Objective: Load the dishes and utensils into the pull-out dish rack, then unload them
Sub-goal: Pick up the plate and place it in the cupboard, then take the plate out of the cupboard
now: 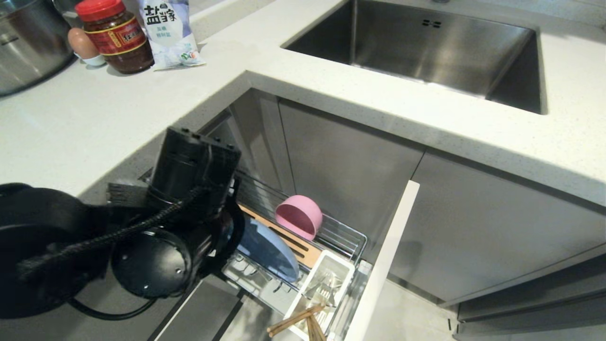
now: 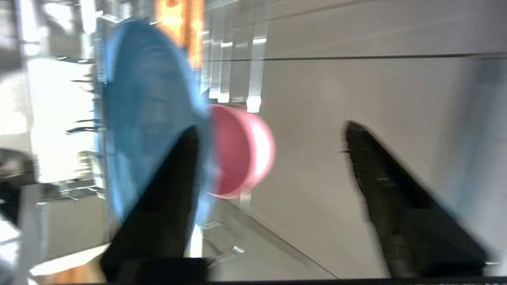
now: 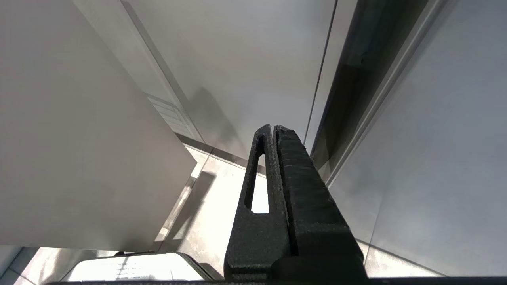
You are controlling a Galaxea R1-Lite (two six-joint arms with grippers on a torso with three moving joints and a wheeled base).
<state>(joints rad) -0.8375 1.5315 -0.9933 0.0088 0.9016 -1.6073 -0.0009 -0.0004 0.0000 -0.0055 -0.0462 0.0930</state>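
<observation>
The white speckled desk (image 1: 118, 109) wraps around a steel sink (image 1: 426, 47) and reaches far above and behind the left hand (image 2: 269, 130), carrying at its back corner a steel pot (image 1: 28, 42), a red-lidded jar (image 1: 116, 35), a salt packet (image 1: 168, 31) and an egg (image 1: 81, 42), all well apart from that hand. Below the desk edge, the pull-out dish rack (image 1: 345, 237) stands drawn out from the cabinet, its pale front panel (image 1: 386, 260) on the far side from the left hand. The left arm reaches down into the rack, and the left hand is released, its two dark fingers (image 2: 166, 198) spread wide with nothing between them. Just beside one finger the light-blue plate (image 1: 267, 251) stands on edge among the rack's prongs; whether that finger touches the plate cannot be told in the blurred wrist view. Beyond the plate, farther from the hand, the pink bowl (image 1: 299, 217) sits tipped on its side by the wooden strip (image 1: 293, 244). The white cutlery caddy (image 1: 322, 284) lies past the plate toward the front panel, holding the fork (image 1: 324, 284), with the wooden chopsticks (image 1: 298, 322) jutting out of its near end. The right hand (image 3: 273, 130) is clenched on nothing, parked low before plain cabinet fronts.
</observation>
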